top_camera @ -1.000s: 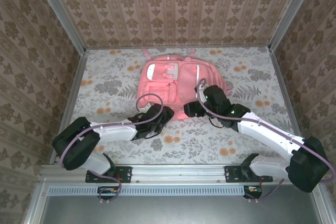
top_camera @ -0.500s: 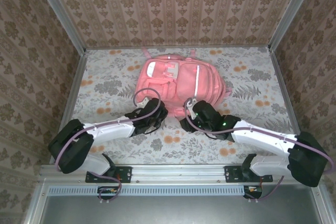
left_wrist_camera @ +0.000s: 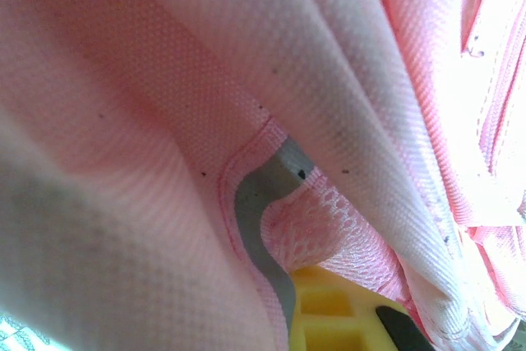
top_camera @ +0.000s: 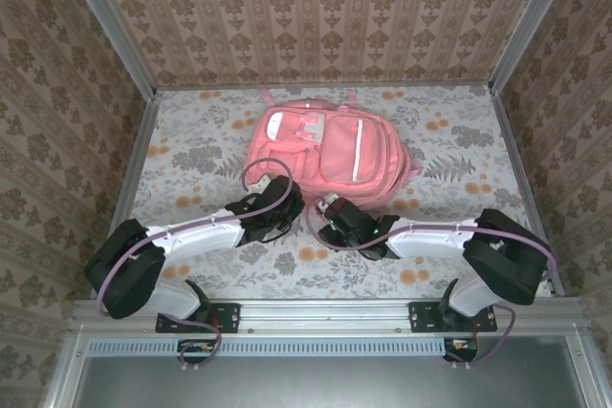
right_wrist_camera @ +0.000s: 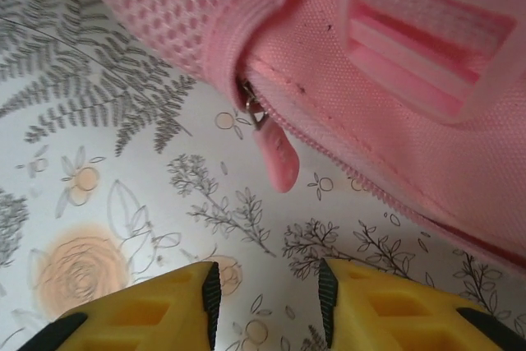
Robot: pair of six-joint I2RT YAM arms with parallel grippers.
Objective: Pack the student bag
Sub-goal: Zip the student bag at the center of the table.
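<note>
The student bag (top_camera: 325, 150), a large pink backpack, lies flat on the flowered table with its pale stripe (top_camera: 357, 150) facing up. My left gripper (top_camera: 284, 205) is at the bag's near left corner. In the left wrist view, pink fabric (left_wrist_camera: 164, 80) with grey trim (left_wrist_camera: 255, 203) presses over one yellow finger (left_wrist_camera: 337, 322); the jaws look shut on that fabric. My right gripper (right_wrist_camera: 269, 285) stands open, low over the table just short of the bag's near edge (right_wrist_camera: 394, 121). A pink zipper pull (right_wrist_camera: 278, 162) hangs ahead of its fingers, untouched.
Metal rails (top_camera: 129, 179) and patterned walls enclose the table (top_camera: 449, 236) on three sides. A pink mesh side pocket (right_wrist_camera: 156, 6) sits left of the zipper. Bare flowered tabletop lies to both sides of the bag.
My right arm swung left and toward the near edge, coming off the bag's right side to its bottom edge. The left gripper stayed at the bag's corner, edging slightly forward.
</note>
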